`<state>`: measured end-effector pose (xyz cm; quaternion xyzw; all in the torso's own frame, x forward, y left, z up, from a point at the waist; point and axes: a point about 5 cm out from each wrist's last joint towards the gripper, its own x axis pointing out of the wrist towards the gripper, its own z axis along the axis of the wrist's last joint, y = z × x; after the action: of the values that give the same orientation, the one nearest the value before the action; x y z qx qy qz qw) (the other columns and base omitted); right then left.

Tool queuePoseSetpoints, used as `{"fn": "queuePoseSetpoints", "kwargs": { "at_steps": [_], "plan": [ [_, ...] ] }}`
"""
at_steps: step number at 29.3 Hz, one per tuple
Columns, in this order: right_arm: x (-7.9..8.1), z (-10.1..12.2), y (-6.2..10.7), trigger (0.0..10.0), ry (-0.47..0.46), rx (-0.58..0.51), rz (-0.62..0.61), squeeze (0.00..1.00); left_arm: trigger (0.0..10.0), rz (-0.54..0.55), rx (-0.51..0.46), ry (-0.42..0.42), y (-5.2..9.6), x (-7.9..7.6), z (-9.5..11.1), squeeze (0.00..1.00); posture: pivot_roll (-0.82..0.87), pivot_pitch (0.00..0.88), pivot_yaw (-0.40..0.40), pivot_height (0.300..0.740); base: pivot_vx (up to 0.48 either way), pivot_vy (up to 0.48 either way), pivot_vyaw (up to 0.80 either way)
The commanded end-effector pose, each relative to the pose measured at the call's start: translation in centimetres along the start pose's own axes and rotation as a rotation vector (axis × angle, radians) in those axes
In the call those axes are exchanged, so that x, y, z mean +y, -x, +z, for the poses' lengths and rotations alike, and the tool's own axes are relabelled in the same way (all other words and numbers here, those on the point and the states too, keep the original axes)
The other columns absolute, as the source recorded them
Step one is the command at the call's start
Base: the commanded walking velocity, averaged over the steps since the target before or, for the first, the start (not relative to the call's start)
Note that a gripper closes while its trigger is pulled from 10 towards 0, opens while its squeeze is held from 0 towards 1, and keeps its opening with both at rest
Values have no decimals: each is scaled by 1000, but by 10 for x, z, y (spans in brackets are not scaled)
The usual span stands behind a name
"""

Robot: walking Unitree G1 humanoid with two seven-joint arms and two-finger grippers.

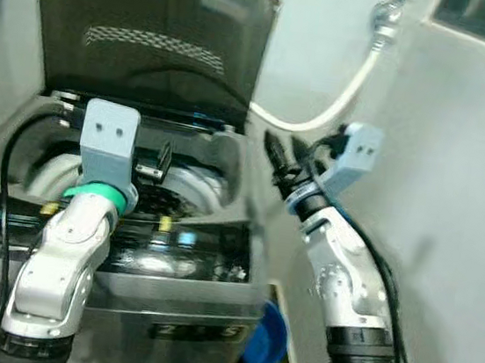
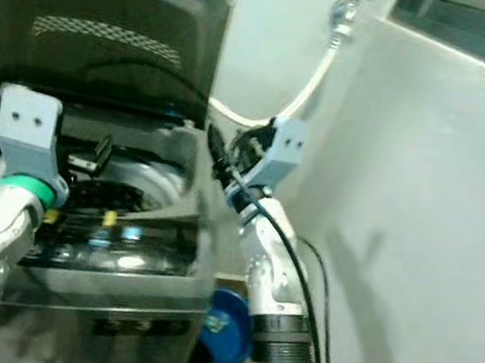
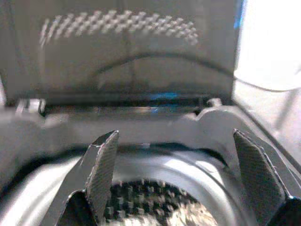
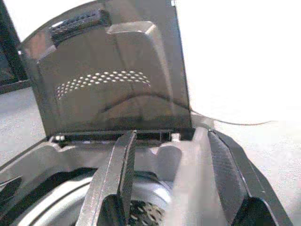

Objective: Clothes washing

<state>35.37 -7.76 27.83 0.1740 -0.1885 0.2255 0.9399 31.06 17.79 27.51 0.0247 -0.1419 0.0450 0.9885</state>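
One washing machine [image 1: 172, 253], lid [image 1: 154, 33] up; two end effectors: left end effector [image 3: 174, 183] spread over drum, right end effector [image 4: 174, 188] spread beside.

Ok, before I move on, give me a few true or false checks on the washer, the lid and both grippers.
1. The washing machine lid is shut. False: it stands raised at the back.
2. The left gripper is over the open drum. True.
3. The left gripper holds a garment. False: its fingers are spread with nothing between them.
4. The right gripper is beside the machine's right edge, fingers apart. True.
5. A blue basin sits on the floor right of the machine. True.
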Motion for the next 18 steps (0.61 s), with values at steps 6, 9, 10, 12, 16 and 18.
{"fn": "queuePoseSetpoints", "kwargs": {
  "at_steps": [6,9,10,12,16,18],
  "plan": [
    [-1,-3,1,10000,-1,17,-7,0,10000,-20,4,40,2,-4,0,0,48,6,-72,740,0,480,0],
    [0,-3,1,10000,-4,20,0,0,10000,-15,-1,46,3,-4,1,0,50,5,-75,740,0,480,0],
    [0,-3,1,10000,-4,20,0,0,10000,-15,-1,46,3,-4,1,0,50,5,-75,740,0,480,0],
    [1,-4,1,10000,-5,21,2,0,10000,-13,-4,48,3,-3,1,0,50,5,-75,740,0,480,0],
    [2,-4,0,10000,-7,24,9,0,10000,3,-20,20,4,-1,3,0,55,1,-80,740,0,64,0],
    [2,-4,0,10000,-9,26,12,0,10000,3,-23,14,4,0,3,0,57,0,-82,740,0,0,0]
  ]
}}
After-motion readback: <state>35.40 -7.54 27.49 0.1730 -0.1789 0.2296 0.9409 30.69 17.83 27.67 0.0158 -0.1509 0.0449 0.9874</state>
